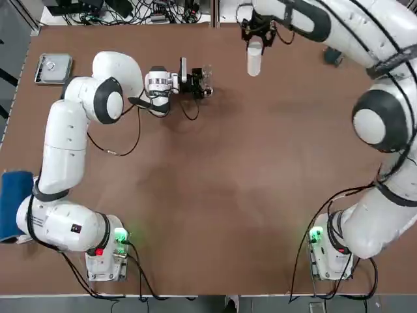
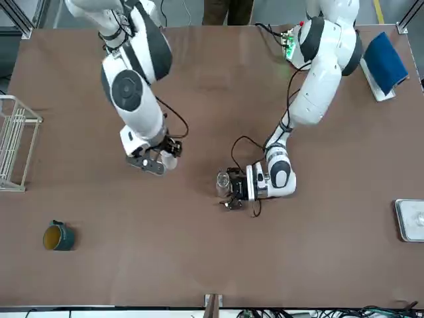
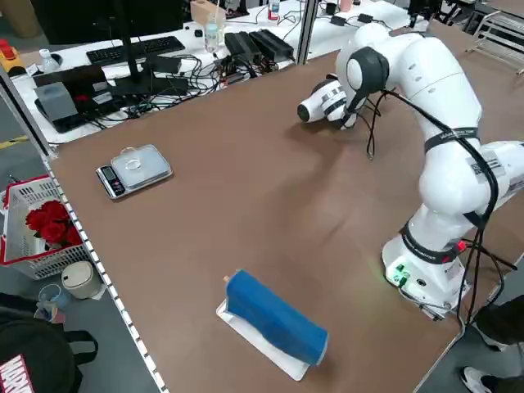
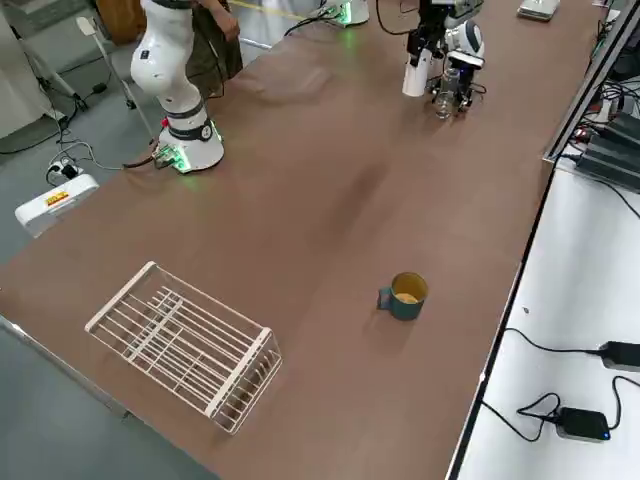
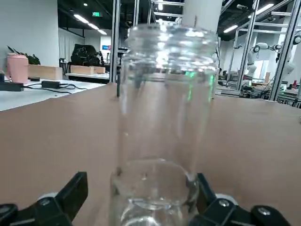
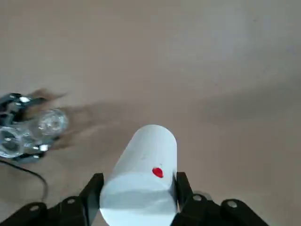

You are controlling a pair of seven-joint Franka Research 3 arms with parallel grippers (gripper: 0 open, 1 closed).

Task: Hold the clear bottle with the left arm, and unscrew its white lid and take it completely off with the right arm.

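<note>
Bottle [image 5: 157,117], clear and without its lid, stood upright between the fingers of the left claw [image 5: 143,176], neck up, towards the far side of the desk [image 1: 195,215]. That claw's fingers were apart, with a gap showing on one side of the bottle. The white lid [image 6: 150,155] was completely off and well apart from the bottle, the right claw [image 6: 139,176] clamped on it. A red spot marked its side.

The desk had a broad, plain brown top with soft shadows. On the robot's left, a blue roll [image 3: 278,315] lay over a white pad [image 3: 266,348], and a flat silver scale [image 3: 135,170] sat near the edge. On the other side were a dark green mug [image 4: 408,297], yellowish inside, and a white wire rack [image 4: 185,345].

Beyond the desk's far edge, a white worktop [image 3: 184,61] carried a keyboard [image 3: 135,51], a monitor [image 3: 106,18] and tangled cables. A white basket [image 3: 41,246] with red flowers [image 3: 53,223] stood on the grey floor, and a person's legs [image 2: 227,12] showed behind the robot.

A green sign [image 5: 97,14] hung farther back, and a white box [image 4: 55,203] bore a yellow label [image 4: 57,199]; the writing on both was too small to read.
</note>
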